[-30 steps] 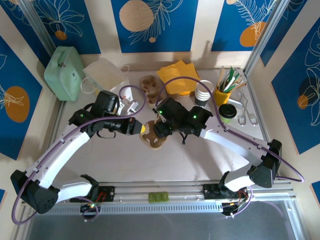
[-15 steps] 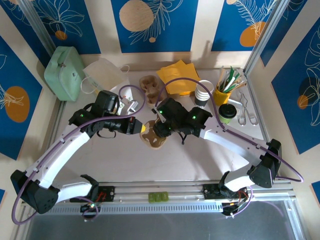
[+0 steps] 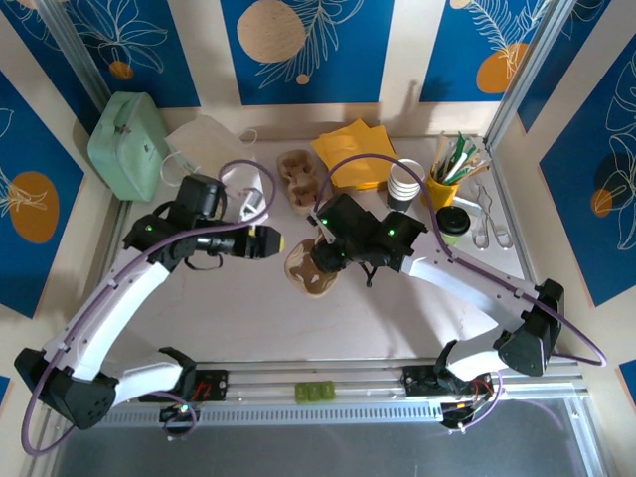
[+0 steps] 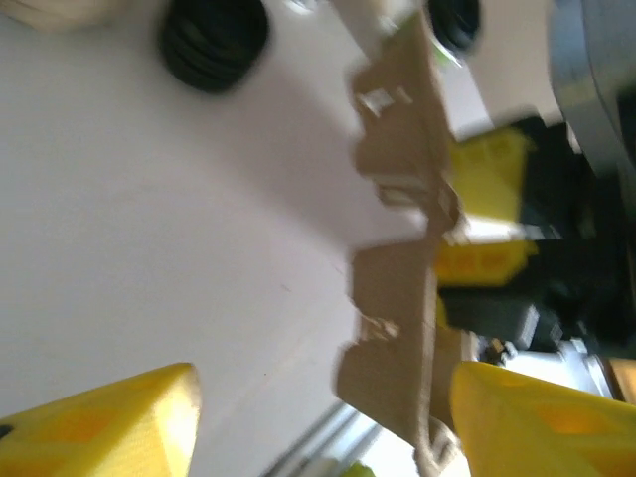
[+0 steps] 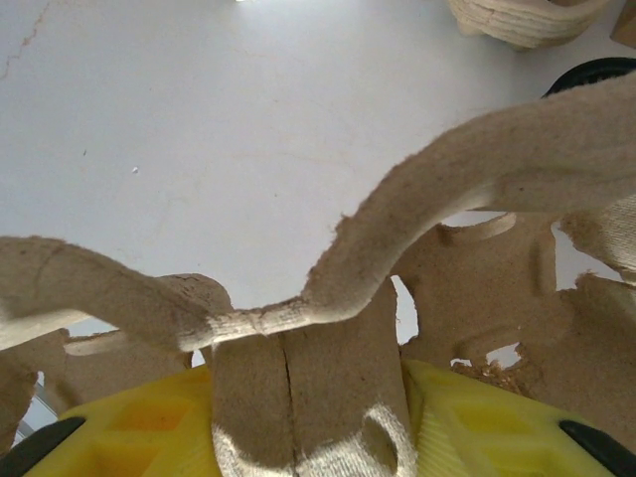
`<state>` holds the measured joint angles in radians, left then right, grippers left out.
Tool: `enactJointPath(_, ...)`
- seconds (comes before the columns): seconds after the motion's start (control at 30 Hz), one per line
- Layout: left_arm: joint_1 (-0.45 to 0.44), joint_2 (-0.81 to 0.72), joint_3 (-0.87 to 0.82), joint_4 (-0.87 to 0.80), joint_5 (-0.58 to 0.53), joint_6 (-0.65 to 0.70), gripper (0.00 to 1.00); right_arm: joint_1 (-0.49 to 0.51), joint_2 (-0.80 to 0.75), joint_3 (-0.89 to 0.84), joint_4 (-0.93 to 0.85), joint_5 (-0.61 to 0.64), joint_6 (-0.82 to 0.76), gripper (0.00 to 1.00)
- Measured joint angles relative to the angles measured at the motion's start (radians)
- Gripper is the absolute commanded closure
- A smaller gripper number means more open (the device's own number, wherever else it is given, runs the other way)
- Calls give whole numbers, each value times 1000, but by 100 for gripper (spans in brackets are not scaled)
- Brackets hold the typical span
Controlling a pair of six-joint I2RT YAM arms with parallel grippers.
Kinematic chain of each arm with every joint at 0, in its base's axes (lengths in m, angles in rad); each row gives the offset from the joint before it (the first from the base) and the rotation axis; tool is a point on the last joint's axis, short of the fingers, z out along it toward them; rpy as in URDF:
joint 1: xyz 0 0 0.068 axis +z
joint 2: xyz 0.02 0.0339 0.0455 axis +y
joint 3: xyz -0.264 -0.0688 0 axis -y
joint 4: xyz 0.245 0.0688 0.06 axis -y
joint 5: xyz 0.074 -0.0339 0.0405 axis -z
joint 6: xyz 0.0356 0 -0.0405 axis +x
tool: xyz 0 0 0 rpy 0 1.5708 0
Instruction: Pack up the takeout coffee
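Observation:
The takeout coffee (image 3: 453, 225), a light-green cup with a black lid, stands at the right of the table, apart from both arms. A brown moulded cup carrier (image 3: 308, 272) is held up over mid-table. My right gripper (image 3: 320, 258) holds it from above. In the right wrist view my right gripper (image 5: 308, 417) is shut on the carrier's centre post (image 5: 298, 378). My left gripper (image 3: 272, 241) hangs just left of the carrier. It stands open (image 4: 318, 407), and the carrier's edge (image 4: 397, 288) rises ahead, nearer the right finger (image 4: 537, 427).
A stack of lidless cups (image 3: 404, 185) and a yellow cup of straws (image 3: 442, 189) stand back right, beside metal tongs (image 3: 484, 225). Yellow napkins (image 3: 355, 154) and spare carriers (image 3: 298, 169) lie at the back. A white bag (image 3: 209, 149) and green box (image 3: 127, 144) sit back left.
My left gripper has opened, let go of the carrier's left edge and drawn back to the left. The right gripper keeps its hold on the carrier.

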<state>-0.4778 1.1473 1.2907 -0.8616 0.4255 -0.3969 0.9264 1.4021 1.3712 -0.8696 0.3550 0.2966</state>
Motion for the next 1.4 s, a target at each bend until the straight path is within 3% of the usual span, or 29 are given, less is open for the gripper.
enactJointPath(0.17,107,-10,92,-43,-254,-55,15,-5,0,-12,-15,0,7,56)
enactJointPath(0.27,174,-14,113,-42,-372,-84,14,-5,-2,-13,-23,-1,11,56)
enactJointPath(0.43,261,23,148,-21,-488,-119,15,-5,-18,-17,-30,-1,18,56)
enactJointPath(0.6,310,148,238,17,-515,-150,20,-5,-44,-34,-41,-5,26,57)
enactJointPath(0.9,348,380,401,27,-525,-187,49,-6,-78,-45,-60,-5,38,57)
enactJointPath(1.17,352,477,504,-16,-566,-190,57,-11,-113,-59,-64,-4,45,56)
enactJointPath(1.4,352,514,509,-68,-577,-180,58,-11,-114,-70,-64,-5,46,57)
